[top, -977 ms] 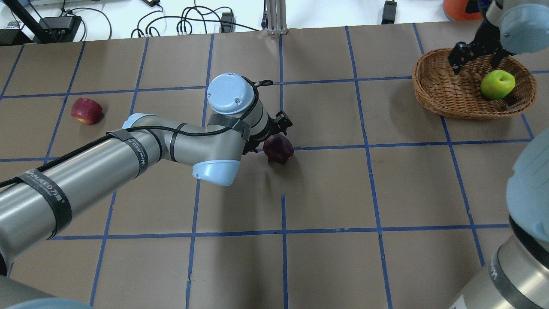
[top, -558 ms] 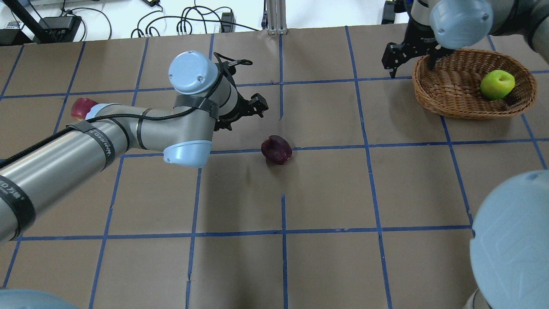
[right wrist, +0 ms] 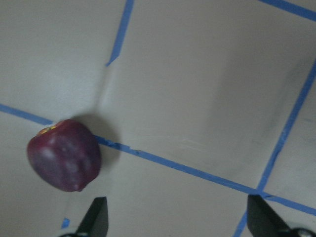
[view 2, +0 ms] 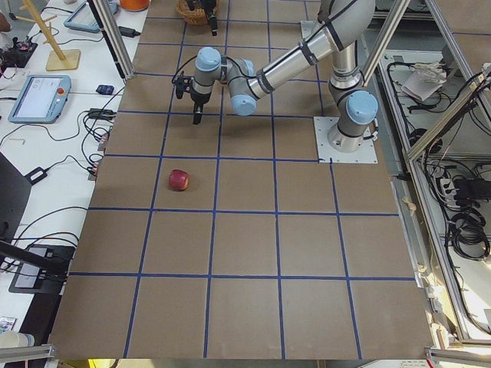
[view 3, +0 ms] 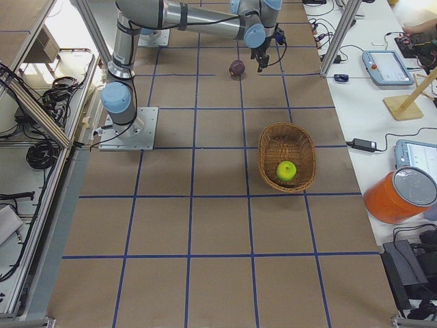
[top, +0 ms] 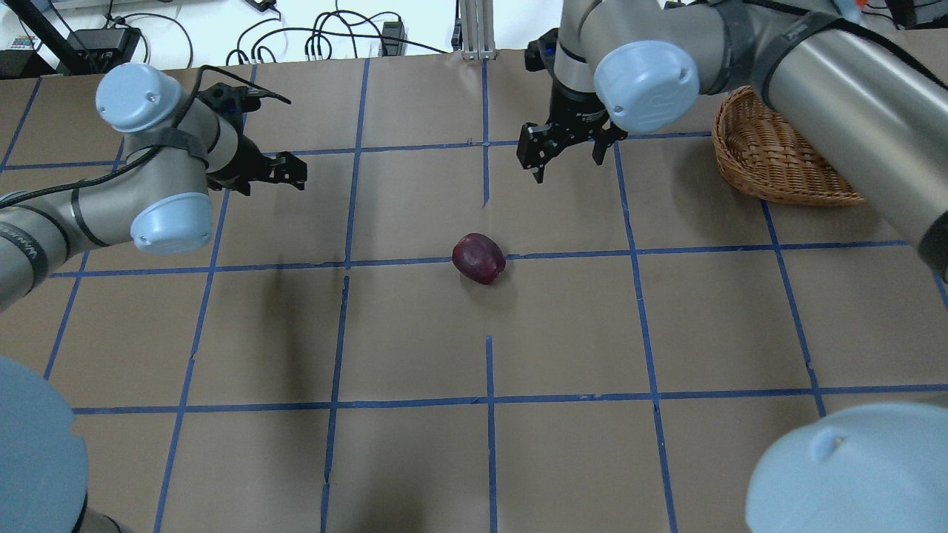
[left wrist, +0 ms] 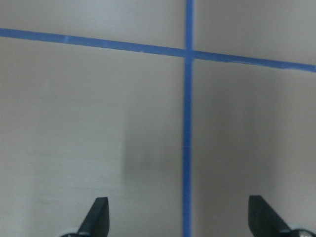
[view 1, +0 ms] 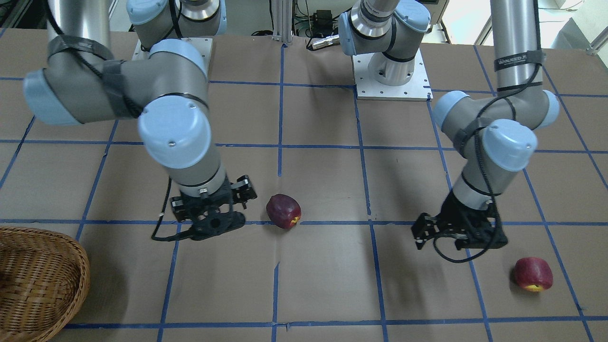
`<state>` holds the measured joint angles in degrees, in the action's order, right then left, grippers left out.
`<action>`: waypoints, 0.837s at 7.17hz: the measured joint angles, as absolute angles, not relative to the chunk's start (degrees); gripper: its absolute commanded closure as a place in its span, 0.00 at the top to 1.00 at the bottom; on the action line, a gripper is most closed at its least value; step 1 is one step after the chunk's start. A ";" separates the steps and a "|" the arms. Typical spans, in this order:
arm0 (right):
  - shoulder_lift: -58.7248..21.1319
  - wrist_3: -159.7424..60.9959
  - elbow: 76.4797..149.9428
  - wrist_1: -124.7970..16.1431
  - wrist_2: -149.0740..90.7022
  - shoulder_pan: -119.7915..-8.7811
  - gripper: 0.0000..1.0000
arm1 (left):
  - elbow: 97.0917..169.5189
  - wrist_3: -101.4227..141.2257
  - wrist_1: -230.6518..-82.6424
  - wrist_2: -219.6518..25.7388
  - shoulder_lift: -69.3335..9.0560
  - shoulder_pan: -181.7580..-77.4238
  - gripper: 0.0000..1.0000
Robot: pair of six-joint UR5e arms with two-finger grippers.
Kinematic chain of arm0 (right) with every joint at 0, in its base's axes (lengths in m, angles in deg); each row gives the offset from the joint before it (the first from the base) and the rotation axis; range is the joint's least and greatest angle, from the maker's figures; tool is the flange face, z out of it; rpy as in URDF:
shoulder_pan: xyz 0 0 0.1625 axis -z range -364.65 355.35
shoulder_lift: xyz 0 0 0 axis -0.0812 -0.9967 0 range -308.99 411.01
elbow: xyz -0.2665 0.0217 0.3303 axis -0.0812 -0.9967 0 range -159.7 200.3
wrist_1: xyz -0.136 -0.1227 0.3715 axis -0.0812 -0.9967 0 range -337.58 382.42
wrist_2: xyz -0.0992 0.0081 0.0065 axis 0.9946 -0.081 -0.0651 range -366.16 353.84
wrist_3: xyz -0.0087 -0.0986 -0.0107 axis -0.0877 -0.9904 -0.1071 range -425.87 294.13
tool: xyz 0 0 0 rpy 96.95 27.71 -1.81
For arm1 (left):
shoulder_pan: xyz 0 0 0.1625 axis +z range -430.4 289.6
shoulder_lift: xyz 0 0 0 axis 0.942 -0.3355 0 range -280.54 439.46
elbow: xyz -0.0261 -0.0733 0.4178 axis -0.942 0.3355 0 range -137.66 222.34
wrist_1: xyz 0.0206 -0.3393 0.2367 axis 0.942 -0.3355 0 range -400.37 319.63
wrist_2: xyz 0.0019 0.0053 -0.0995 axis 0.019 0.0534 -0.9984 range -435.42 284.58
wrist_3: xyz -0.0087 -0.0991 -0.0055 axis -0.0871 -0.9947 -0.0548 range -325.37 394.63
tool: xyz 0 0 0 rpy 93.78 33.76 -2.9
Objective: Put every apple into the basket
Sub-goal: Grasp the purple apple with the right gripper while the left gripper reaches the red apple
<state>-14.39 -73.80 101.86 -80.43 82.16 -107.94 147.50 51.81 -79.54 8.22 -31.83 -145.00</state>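
The maroon apple (top: 479, 258) lies mid-table on a blue tape line; it also shows in the front view (view 1: 283, 211) and the right wrist view (right wrist: 64, 154). My right gripper (top: 566, 158) is open and empty, above the table just beyond that apple. My left gripper (top: 280, 173) is open and empty over bare table (left wrist: 180, 217). The red apple (view 1: 533, 274) lies close beside it; my left arm hides it from overhead. The green apple (view 3: 286, 170) lies in the wicker basket (top: 770, 166).
Brown paper with a blue tape grid covers the table. My right arm (top: 815, 66) stretches across the basket's far side. Cables and power bricks (top: 326, 41) lie past the table's far edge.
My left gripper has swung left, away from the maroon apple, to near the red apple. My right gripper has left the basket and moved left to near the maroon apple.
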 measured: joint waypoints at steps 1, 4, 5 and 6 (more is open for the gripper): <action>-13.85 -73.74 102.34 -80.78 81.84 -111.38 1.00 | 144.63 61.41 -82.19 8.19 -32.63 -140.27 1.00; -12.51 -74.08 107.11 -86.35 81.60 -116.16 1.00 | 131.74 75.49 -95.04 8.28 -37.88 -133.68 1.00; -11.99 -74.32 109.53 -90.35 81.57 -117.18 1.00 | 129.69 79.00 -95.96 8.28 -40.35 -132.17 1.00; -11.42 -74.43 111.50 -93.88 81.49 -117.67 1.00 | 128.70 81.53 -96.13 8.34 -42.47 -130.76 1.00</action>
<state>-11.42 -74.43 111.50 -93.88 81.49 -117.67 128.70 81.53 -96.13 8.34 -42.47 -130.76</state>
